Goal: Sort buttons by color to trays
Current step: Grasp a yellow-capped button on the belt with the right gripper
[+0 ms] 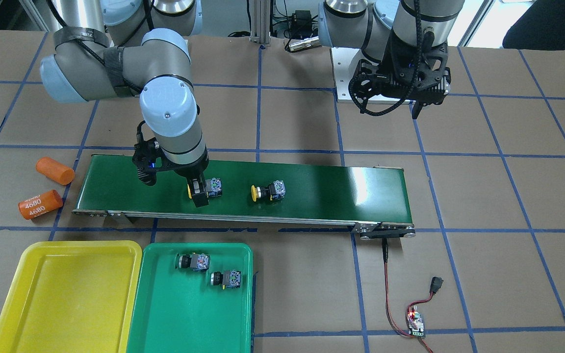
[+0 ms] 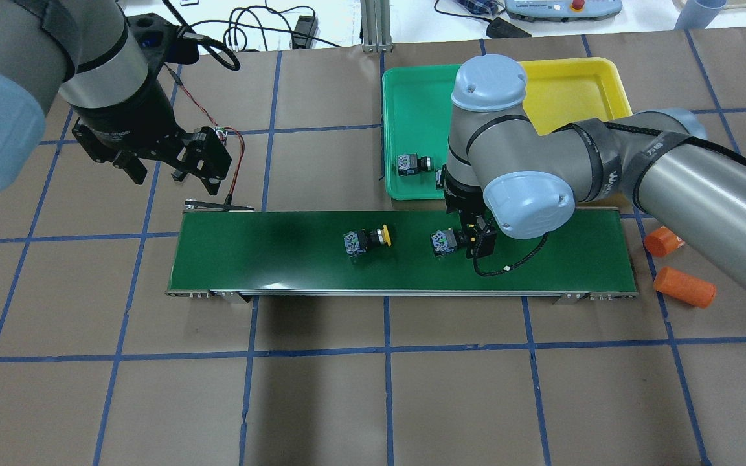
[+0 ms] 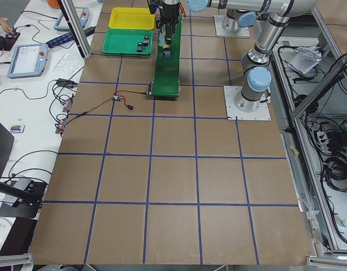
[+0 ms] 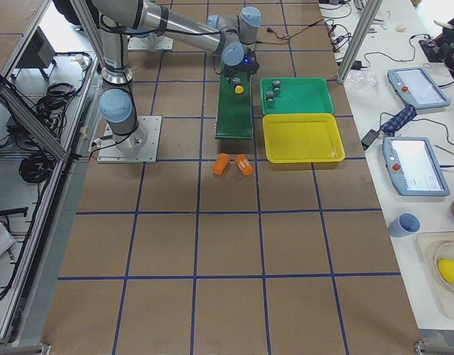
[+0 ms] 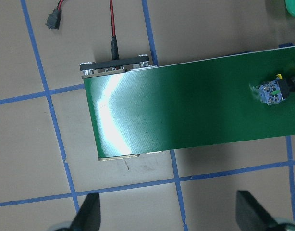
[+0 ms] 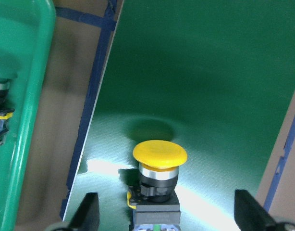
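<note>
Right pincer: low over the belt. Its fingers are spread wide, one on each side of the first yellow button, and no contact with it can be seen.
First yellow button: laid on its side on the belt, on the stretch alongside the green tray.
Second yellow button: laid on its side near the middle of the belt, apart from the first, with its cap turned the same way.
Green button: laid on its side in the green tray, near the edge next to the belt.
Other green button: laid in the same tray, just beside the first green one and not touching it.
Yellow tray: set edge to edge with the green tray on the counter, on the side of the belt away from the robot.
Left pincer: held above the counter just off the belt's far end, spread wide with only counter between its fingers.
Plain cylinder: orange, laid on the counter past the belt's end nearest the yellow tray.
Printed cylinder: orange with white digits, laid near the plain one.
Board: a small circuit board on the counter, joined by a red-and-black wire to the belt's other end.
</note>
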